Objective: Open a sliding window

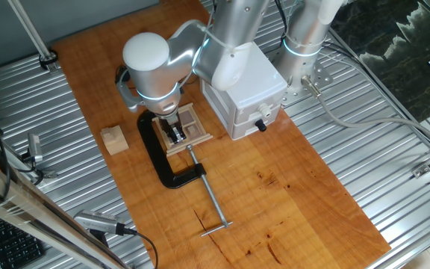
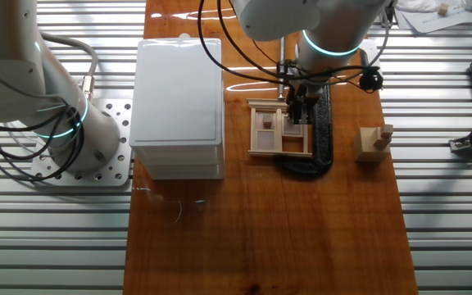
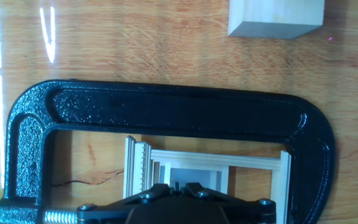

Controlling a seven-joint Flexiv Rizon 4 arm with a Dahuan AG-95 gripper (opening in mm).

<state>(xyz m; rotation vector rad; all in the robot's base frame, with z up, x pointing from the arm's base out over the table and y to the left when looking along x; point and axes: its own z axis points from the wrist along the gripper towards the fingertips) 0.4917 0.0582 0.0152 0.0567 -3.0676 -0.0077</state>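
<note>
The sliding window (image 1: 195, 122) is a small light-wood frame with brown panes, lying flat on the wooden table and held in a black C-clamp (image 1: 169, 175). My gripper (image 1: 176, 135) points straight down onto the window's near side. In the other fixed view the gripper (image 2: 298, 111) sits at the window's (image 2: 270, 131) right part. In the hand view the fingertips (image 3: 180, 185) stand almost together, with a thin dark piece between them, just over the window's frame (image 3: 253, 163). The window's panes are partly hidden by the hand.
A white box (image 1: 245, 88) with a black knob (image 1: 260, 125) stands right of the window. A wooden block with a smaller one on top lies left of the clamp. The clamp's screw rod (image 1: 212, 200) runs toward the front. Metal ribbed surfaces flank the wooden board.
</note>
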